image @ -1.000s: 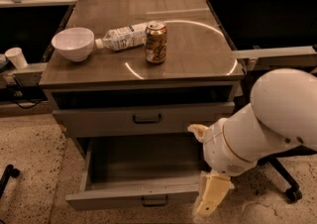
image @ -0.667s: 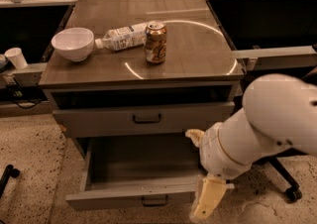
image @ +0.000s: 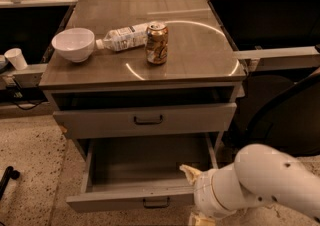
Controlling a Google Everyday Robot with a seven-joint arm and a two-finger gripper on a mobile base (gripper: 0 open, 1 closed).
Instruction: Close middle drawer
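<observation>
The middle drawer (image: 130,201) is the grey one with the low front and a small dark pull handle (image: 156,202). It is pulled far out and its inside looks empty. My gripper (image: 194,196) is at the right end of the drawer's front. One cream fingertip (image: 188,172) is over the drawer's front right inside corner. The other (image: 199,218) is below the front, at the frame's bottom edge. The gripper looks open and holds nothing. My white arm (image: 265,182) fills the lower right.
The taller-fronted top drawer (image: 145,120) stands slightly out above. On the cabinet top (image: 200,50) are a white bowl (image: 73,44), a lying plastic bottle (image: 125,36) and a can (image: 157,43). A white cup (image: 17,58) stands at the left.
My arm has dropped lower in view, so more of the cabinet's right side shows. The gripper stays at the drawer's right front. The drawer has not visibly moved.
</observation>
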